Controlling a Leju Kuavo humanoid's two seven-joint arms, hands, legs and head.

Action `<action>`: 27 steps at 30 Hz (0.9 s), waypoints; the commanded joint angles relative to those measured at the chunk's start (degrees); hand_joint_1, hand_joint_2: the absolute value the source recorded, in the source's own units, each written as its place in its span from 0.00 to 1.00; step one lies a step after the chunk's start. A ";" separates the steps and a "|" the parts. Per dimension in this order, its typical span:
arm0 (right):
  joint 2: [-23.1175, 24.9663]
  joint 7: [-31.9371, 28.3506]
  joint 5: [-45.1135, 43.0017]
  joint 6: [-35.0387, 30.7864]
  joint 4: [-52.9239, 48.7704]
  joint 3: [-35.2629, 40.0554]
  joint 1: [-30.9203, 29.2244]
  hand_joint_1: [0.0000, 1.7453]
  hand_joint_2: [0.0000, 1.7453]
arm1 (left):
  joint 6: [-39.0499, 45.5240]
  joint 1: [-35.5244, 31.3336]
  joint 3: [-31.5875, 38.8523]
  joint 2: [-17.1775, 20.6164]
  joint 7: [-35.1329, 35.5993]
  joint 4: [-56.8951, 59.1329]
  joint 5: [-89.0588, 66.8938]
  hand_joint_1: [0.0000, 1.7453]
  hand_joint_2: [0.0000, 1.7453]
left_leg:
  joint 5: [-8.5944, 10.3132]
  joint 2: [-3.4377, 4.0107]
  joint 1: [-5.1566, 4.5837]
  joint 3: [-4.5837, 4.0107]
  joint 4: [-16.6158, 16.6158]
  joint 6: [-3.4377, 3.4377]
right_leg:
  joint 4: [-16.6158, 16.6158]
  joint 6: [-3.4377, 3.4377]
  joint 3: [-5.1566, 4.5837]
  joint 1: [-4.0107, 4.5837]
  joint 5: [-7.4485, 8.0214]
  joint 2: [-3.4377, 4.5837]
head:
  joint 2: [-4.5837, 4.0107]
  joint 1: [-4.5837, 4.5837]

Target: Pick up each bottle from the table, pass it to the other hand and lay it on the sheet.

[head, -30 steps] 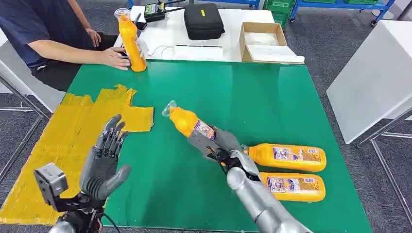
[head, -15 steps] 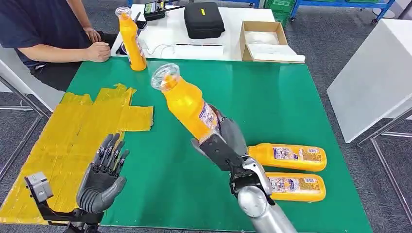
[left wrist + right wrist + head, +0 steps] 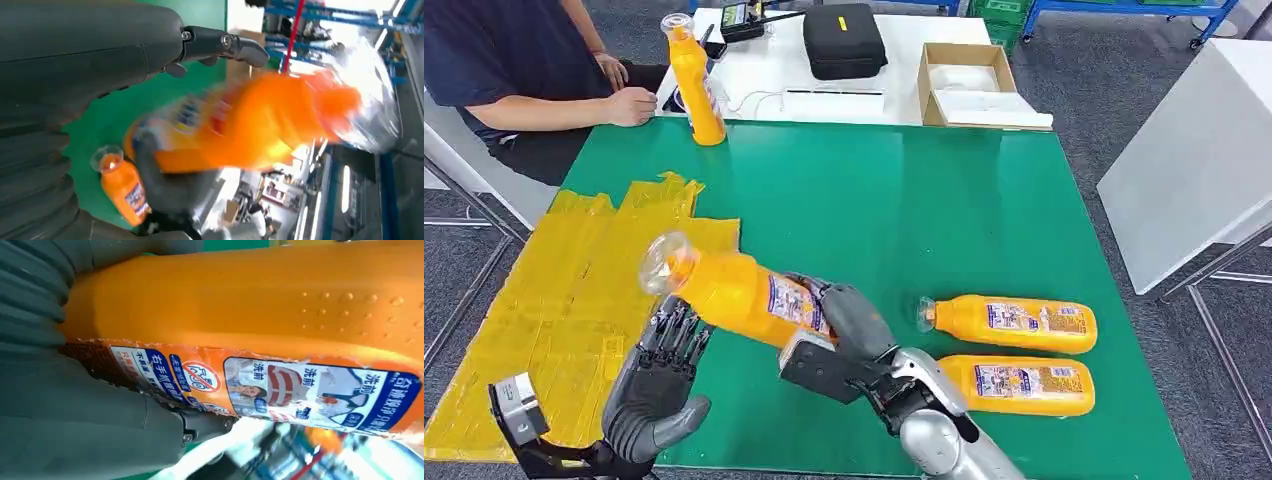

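Handover step: the right hand (image 3: 849,335) grips the orange detergent bottle (image 3: 734,290), cap toward the left hand (image 3: 659,375), whose fingers (image 3: 679,335) look spread, apparently not yet closed; next it must clasp the bottle.

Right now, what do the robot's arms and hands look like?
The right arm is shiny silver and rounded. The right robot hand has a grey shell with black parts near the wrist. The left robot hand has a grey palm, a thick grey thumb and dark fingers. A small grey camera box on a black bracket sits at its wrist.
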 commanded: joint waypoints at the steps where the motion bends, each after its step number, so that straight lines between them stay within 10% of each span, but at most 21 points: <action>1: -4.22 1.83 -0.40 10.85 8.50 11.26 -8.45 1.00 1.00 | -1.76 -1.10 -4.19 5.25 -2.05 -0.13 -1.79 0.00 1.00 | -0.01 0.10 -0.04 0.18 -0.06 0.04 | -0.03 -0.06 0.13 -0.03 0.01 0.15 | 0.00 0.00; 27: -5.31 -0.51 2.17 18.47 -0.69 18.34 -9.80 1.00 1.00 | -2.73 -0.32 -0.39 5.45 -4.44 1.79 -2.66 0.00 1.00 | 0.02 0.03 -0.01 0.13 -0.04 0.05 | -0.02 -0.06 0.08 -0.01 0.00 0.08 | 0.00 -0.02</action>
